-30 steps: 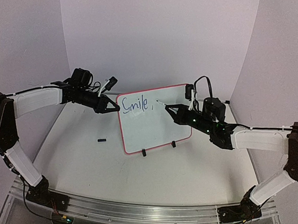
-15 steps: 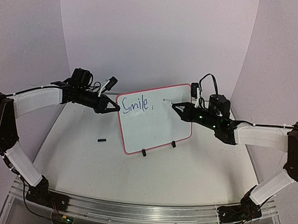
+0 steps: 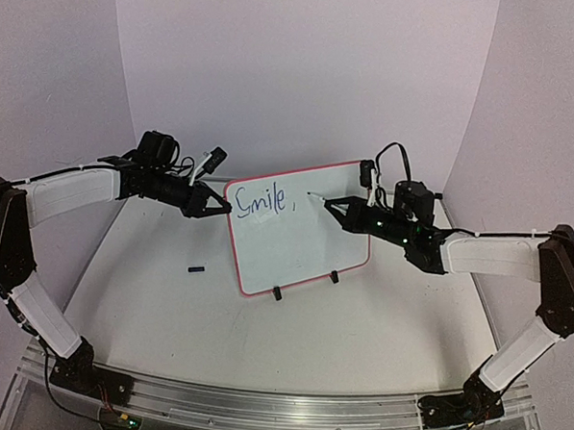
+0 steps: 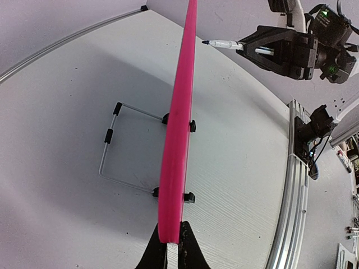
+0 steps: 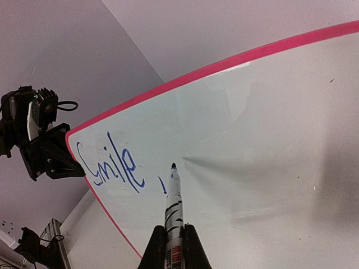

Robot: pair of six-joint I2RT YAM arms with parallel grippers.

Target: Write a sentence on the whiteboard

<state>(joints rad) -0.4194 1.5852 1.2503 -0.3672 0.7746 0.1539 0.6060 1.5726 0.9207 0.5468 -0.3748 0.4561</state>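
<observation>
White table (image 3: 167, 305), left claw (image 4: 168, 246) clamped on whiteboard (image 3: 300, 249) edge, right claw (image 5: 174, 242) gripping marker (image 5: 174, 202) beside sentence (image 3: 259, 202)

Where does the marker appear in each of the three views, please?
Top external: marker right of centre, tip near the whiteboard.
Left wrist: marker upper right, pointing left toward the board's edge.
Right wrist: marker bottom centre, rising from the right claw.
Shared landmark: the pink frame.
</observation>
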